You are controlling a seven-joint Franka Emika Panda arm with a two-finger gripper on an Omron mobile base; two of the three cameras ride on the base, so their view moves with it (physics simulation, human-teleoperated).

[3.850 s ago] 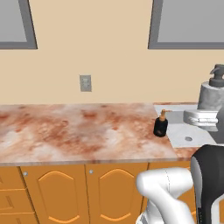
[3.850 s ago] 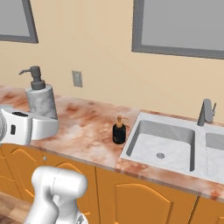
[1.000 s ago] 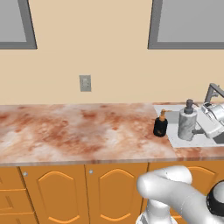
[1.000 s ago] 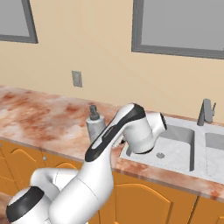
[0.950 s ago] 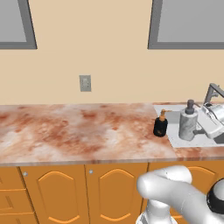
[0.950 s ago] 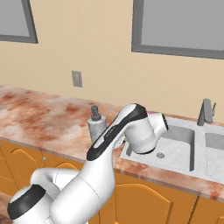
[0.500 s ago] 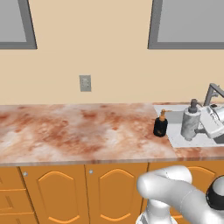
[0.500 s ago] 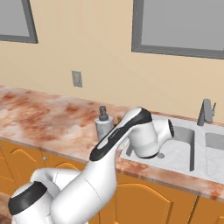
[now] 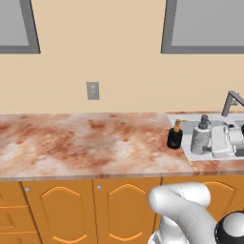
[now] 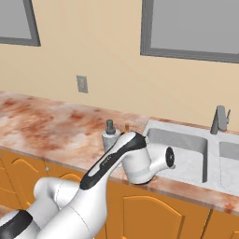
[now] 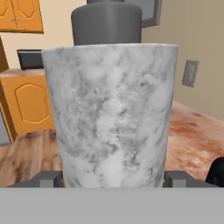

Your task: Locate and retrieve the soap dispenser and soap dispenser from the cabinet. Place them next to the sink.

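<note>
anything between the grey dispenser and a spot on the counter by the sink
Nothing visible. The grey dispenser, held in the gripper, sits beside the black dispenser at the sink's left edge. The black one stands close on its left, so it limits room on that side but blocks no path down.

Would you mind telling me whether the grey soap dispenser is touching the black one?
Apart: the left base view shows the sink's edge between the grey soap dispenser and the black soap dispenser.

The white arm reaches forward and low from the base, its forearm angled up to a bent wrist. The gripper (image 11: 113, 177) points sideways, its two dark fingers (image 11: 49, 178) closed against either side of the mottled grey soap dispenser (image 11: 113, 118), holding it upright.
</note>
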